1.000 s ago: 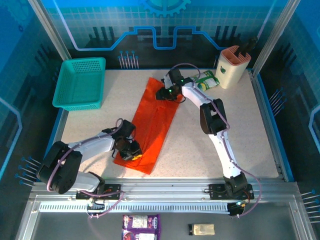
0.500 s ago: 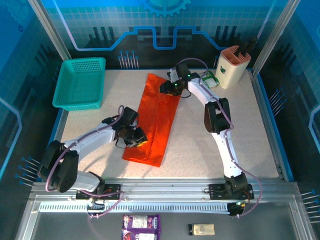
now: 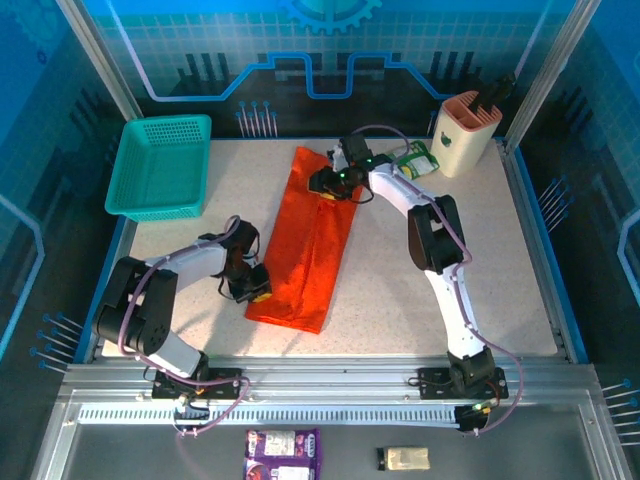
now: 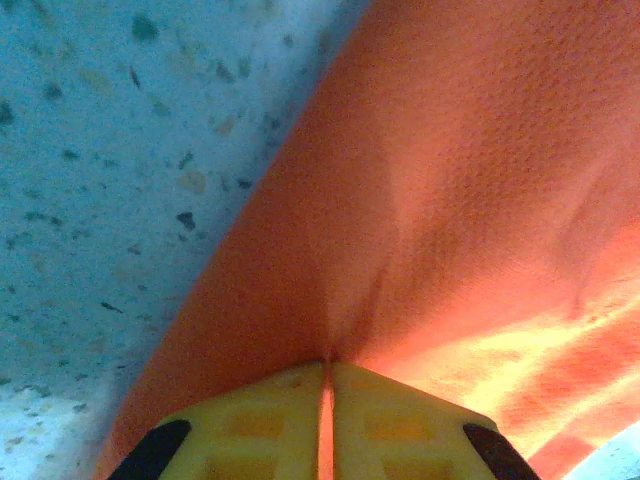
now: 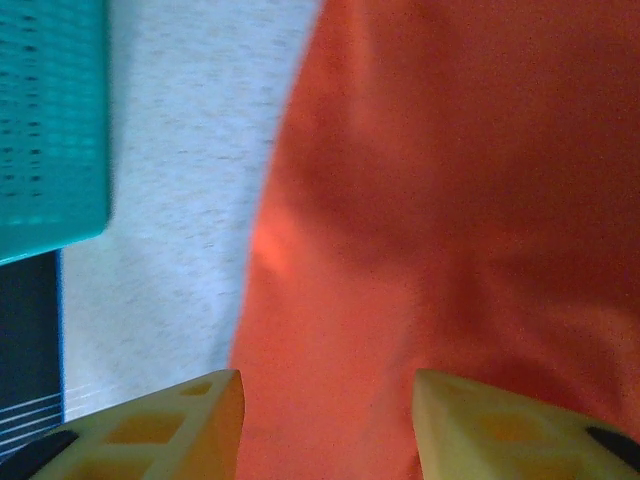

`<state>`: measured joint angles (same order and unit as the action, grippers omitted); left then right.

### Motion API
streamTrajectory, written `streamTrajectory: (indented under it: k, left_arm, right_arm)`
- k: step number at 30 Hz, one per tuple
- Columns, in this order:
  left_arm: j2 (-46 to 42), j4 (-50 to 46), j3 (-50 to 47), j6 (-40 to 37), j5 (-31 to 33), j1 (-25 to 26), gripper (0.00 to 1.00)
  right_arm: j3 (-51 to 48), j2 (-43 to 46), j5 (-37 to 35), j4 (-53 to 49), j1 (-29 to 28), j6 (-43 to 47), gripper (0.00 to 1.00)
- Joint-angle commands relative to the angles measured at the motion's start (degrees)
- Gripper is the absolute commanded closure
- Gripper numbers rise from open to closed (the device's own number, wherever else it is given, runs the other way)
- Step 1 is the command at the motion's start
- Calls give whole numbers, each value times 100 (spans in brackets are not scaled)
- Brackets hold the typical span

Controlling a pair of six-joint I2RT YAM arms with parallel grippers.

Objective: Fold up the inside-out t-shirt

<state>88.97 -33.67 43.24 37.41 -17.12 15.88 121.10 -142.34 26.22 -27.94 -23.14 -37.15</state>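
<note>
Two-handed work, I judge: the left gripper is clamped on the left edge of the shirt, a long folded strip mid-table, while the right gripper sits over its far end with jaws apart; the cloth looks thin, light and limp, best pinched at corners.

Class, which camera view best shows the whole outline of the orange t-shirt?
Top external: the t-shirt shows its full outline, a long folded strip on the table. Left wrist gives a close-up crease running into shut jaws; right wrist gives one cloth edge ahead of open jaws.
</note>
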Motion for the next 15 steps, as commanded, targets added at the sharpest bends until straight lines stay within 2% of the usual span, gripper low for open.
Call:
streamTrajectory:
  k: [1,5,9,12,15]
  left_arm:
    - [-36,291,-286,184,-360,136,88]
    - [-55,682,-463,730,-412,530,88]
    - [-82,930,-484,1202,-337,1021,88]
    - [-302,891,-463,1385,-242,1150,88]
    - [-648,738,-363,1452,-155,1167,88]
  right_arm:
    - [306,-479,-38,72,215,-209,52]
    - [795,-874,1,-60,406,13,52]
    - [1608,-1176,433,-402,577,298,53]
    - [1753,-878,595,-757,597,477,54]
    - [1200,-145,654,-842,544,565,54]
